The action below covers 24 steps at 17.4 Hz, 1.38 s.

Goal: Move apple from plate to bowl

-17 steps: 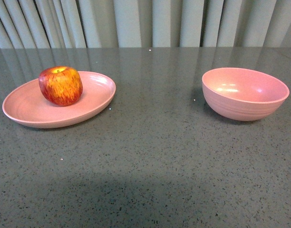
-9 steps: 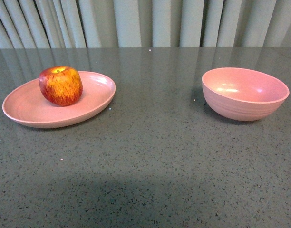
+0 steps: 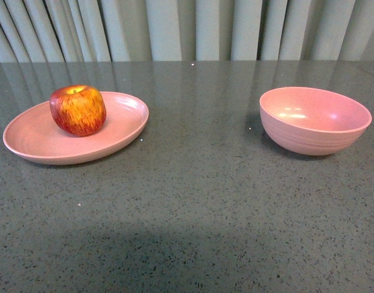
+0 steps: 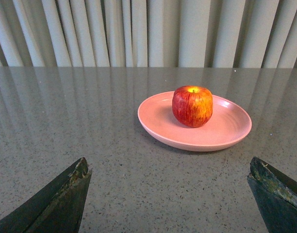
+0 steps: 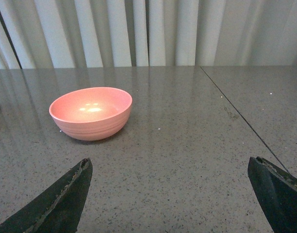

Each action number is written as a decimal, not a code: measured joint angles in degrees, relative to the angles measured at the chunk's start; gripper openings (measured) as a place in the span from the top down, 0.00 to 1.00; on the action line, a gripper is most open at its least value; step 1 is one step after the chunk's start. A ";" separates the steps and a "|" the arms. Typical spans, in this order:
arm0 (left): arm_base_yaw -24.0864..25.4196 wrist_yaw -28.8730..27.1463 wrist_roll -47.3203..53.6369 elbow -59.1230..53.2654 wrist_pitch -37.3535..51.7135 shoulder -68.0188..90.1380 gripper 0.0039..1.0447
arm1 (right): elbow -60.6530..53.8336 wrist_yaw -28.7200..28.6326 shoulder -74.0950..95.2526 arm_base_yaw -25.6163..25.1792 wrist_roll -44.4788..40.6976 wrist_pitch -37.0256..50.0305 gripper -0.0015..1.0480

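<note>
The red, yellow-streaked apple (image 3: 77,110) is sitting upright, stem dimple up, on the far part of the shallow oval pink plate (image 3: 34,143), which is lying flat on my left. The deep, ridged pink bowl (image 3: 304,139) is standing mouth-up, well apart on my right.

A red apple (image 3: 77,110) streaked with yellow-orange, its stem dimple yellowish, sits against the matte pink of a plate (image 3: 34,137), with a bowl (image 3: 303,137) in the same pink showing faint horizontal ridges. The table (image 3: 193,201) is dark grey flecked with black and white specks; the curtain (image 3: 175,30) behind runs in pale grey-white vertical folds.
</note>
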 joint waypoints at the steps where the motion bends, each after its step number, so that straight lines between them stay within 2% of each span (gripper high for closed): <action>1: 0.00 0.00 0.00 -0.02 0.00 0.00 0.06 | 0.00 0.00 0.00 0.00 0.00 0.00 0.06; 4: 0.00 0.00 0.00 0.00 0.02 0.00 0.06 | 0.00 0.00 0.00 0.00 -0.02 0.00 0.06; 6: 0.00 0.00 0.00 0.00 0.02 0.00 0.06 | 3.98 1.09 6.12 1.55 0.70 -11.04 0.06; 7: 0.00 0.02 0.02 -0.02 0.02 0.00 0.06 | 5.79 2.38 10.23 3.45 0.74 -11.69 0.06; 9: 0.00 0.00 0.00 0.00 0.00 0.00 0.06 | 9.92 4.09 14.36 5.40 0.68 -6.34 0.06; 13: 0.00 0.00 0.00 0.00 0.02 0.00 0.06 | 23.85 5.51 35.74 7.17 -0.50 9.70 0.06; 14: 0.00 -0.02 0.00 -0.02 0.02 0.00 0.06 | 29.18 5.79 43.08 7.50 -1.14 13.09 0.06; 15: 0.00 -0.02 0.00 -0.02 0.02 0.00 0.06 | 37.55 5.53 53.11 7.56 -1.29 12.98 0.06; 20: 0.00 0.00 0.00 -0.02 0.02 0.00 0.06 | 58.23 3.67 80.85 7.13 -0.17 0.92 0.06; 24: 0.00 0.00 0.00 -0.02 0.02 0.00 0.06 | 63.47 6.21 93.07 6.69 0.07 -3.78 0.06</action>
